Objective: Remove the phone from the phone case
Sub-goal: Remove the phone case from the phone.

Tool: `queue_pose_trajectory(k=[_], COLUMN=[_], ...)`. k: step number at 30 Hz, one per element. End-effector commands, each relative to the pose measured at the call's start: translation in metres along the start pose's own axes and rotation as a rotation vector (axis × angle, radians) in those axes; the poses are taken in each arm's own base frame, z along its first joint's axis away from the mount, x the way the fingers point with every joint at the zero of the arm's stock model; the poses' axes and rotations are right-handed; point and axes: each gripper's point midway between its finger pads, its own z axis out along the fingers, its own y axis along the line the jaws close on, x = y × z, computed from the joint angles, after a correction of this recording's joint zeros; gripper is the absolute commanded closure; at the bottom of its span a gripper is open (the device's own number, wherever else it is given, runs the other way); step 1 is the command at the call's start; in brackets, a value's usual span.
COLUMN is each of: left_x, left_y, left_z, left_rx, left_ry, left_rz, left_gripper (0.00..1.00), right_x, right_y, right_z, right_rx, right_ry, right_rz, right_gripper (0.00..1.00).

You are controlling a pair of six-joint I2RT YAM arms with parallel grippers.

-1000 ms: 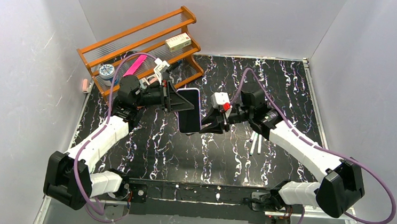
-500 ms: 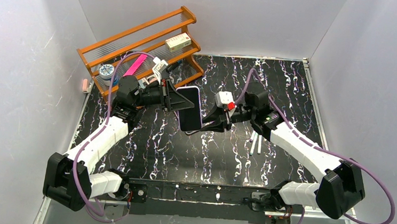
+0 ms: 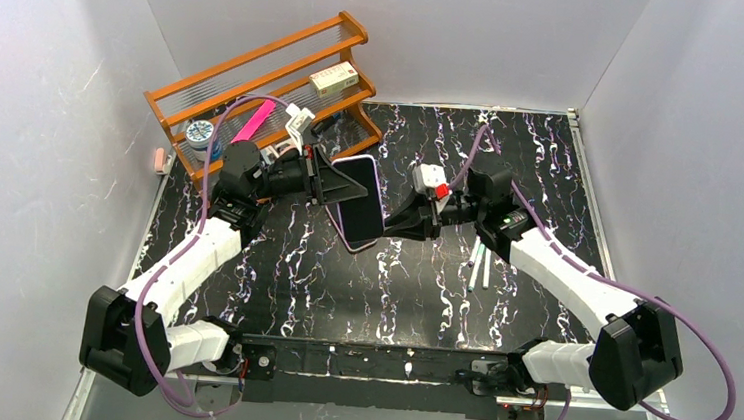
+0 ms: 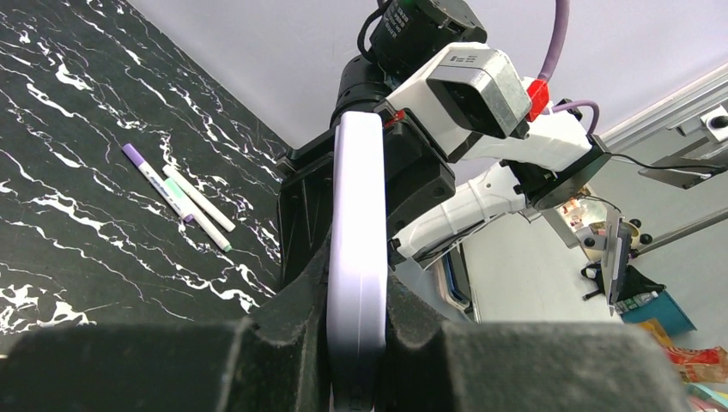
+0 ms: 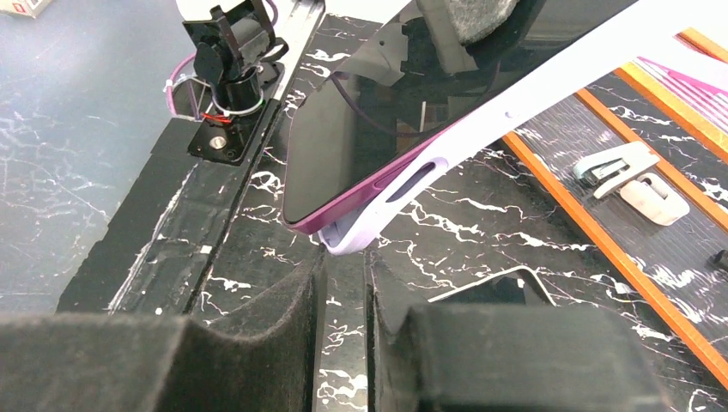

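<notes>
We see the left gripper [image 3: 341, 187] with its jaws closed tight on the lilac phone case [image 4: 356, 215], one finger on each broad face, so the case stands edge-on in the left wrist view. The phone [image 5: 343, 154] is still seated in the case, its dark screen facing up and toward the right arm. The whole thing hangs tilted above the black marbled tabletop [image 3: 421, 304], between the two arms and just in front of the orange rack [image 3: 258, 81]. At the lower corner nearest the right wrist camera, the phone's purple rim shows above the case's pale lip. The right gripper [image 3: 394, 224] points at that corner from just beside it. Its jaws are all but closed, with only a narrow slit between the pads and nothing in them. Three pens [image 3: 479, 269] lie together on the tabletop beside the right arm.
</notes>
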Motion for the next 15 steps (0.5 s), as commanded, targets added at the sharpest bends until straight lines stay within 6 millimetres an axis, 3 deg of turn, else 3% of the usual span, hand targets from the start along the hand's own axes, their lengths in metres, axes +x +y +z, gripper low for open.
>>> queue_pose_trajectory(k=[1, 6, 11, 15], left_x=[0.003, 0.006, 0.015, 0.022], left_y=[-0.057, -0.044, -0.041, -0.037], left_z=[-0.001, 0.003, 0.013, 0.021], left_rx=[0.150, 0.123, 0.133, 0.134], left_ry=[0.074, 0.061, 0.072, 0.082], left_rz=[0.027, 0.010, 0.005, -0.013], left_gripper=[1.00, 1.00, 1.00, 1.00], right_x=[0.007, -0.016, -0.034, -0.045], right_y=[-0.033, -0.028, -0.035, -0.038], right_z=[-0.005, -0.004, -0.005, -0.008], right_rx=[0.133, 0.122, 0.200, 0.242], right_ry=[0.014, -0.074, -0.173, -0.230], right_rz=[-0.020, 0.026, 0.121, 0.175], right_gripper=[0.99, 0.98, 0.84, 0.83])
